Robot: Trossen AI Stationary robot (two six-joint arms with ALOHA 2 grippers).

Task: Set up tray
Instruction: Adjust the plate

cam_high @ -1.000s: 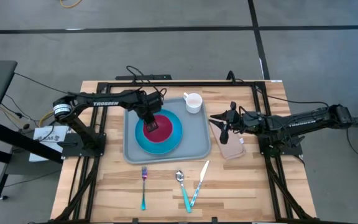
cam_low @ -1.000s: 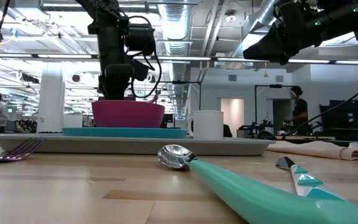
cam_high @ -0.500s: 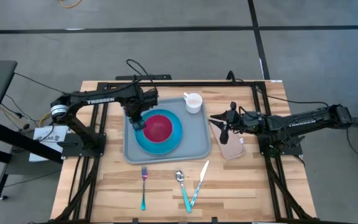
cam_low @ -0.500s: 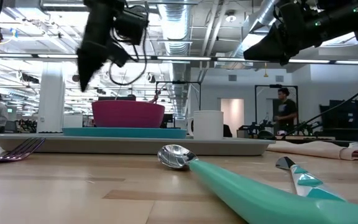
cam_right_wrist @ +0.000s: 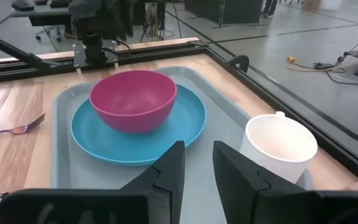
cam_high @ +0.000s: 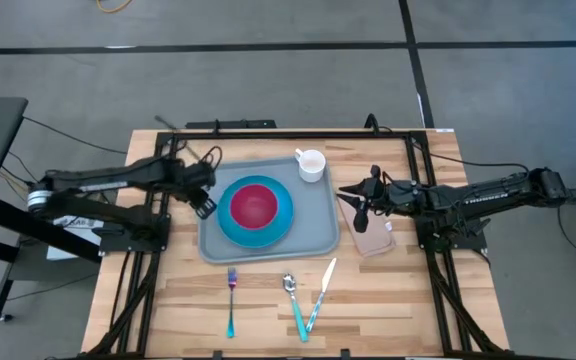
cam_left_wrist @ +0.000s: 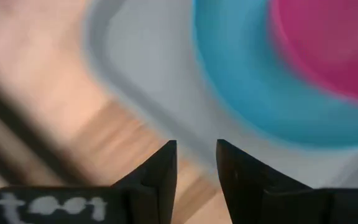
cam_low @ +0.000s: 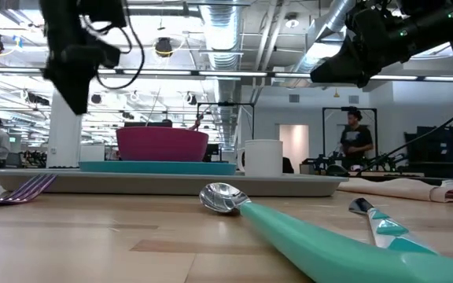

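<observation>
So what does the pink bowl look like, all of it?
The pink bowl is round and deep, a plain magenta that looks like smooth plastic, with nothing inside. It sits upright in the middle of the round blue plate, which lies on the grey-blue tray. Only the plate touches it; the left hand is off by the tray's edge.

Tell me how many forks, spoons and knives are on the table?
3. All lie on the wood in front of the tray: the fork toward the left arm's side, the spoon in the middle, the knife toward the right arm's side. None looks hidden.
</observation>
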